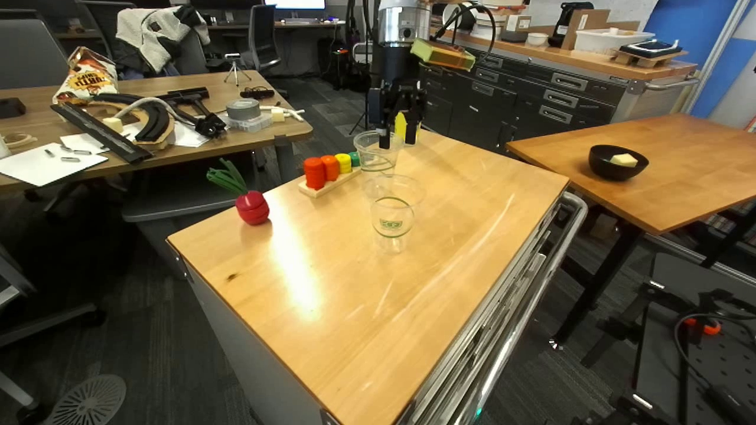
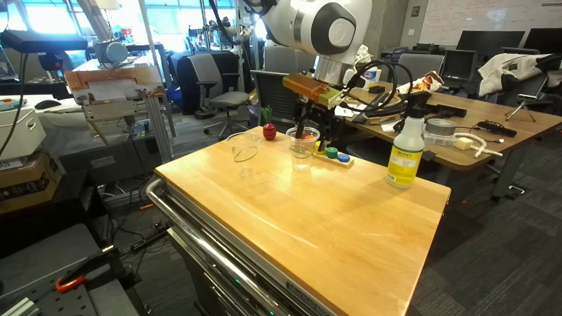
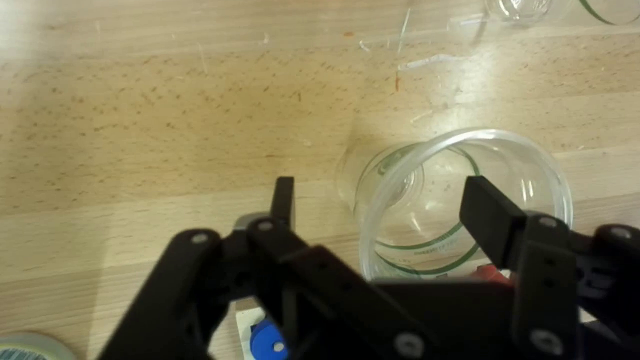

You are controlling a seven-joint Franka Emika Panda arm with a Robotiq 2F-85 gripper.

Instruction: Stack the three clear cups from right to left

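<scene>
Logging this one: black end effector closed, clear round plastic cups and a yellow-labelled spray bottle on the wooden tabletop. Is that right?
Closed is wrong: the wrist view shows the black end effector open, its fingers well apart. The rest of your note holds.

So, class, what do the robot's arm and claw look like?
The arm has rounded white shells and a silvery wrist section, with looping black cables and an orange and yellow-green block. The black claw has jointed fingers with pale screw heads.

It's an office-like lab: a white robot arm (image 2: 325, 26) and, past the far edge of the light wooden table (image 2: 333, 228), grey swivel chairs (image 2: 207, 72) and flat black monitors (image 2: 491, 42).
</scene>
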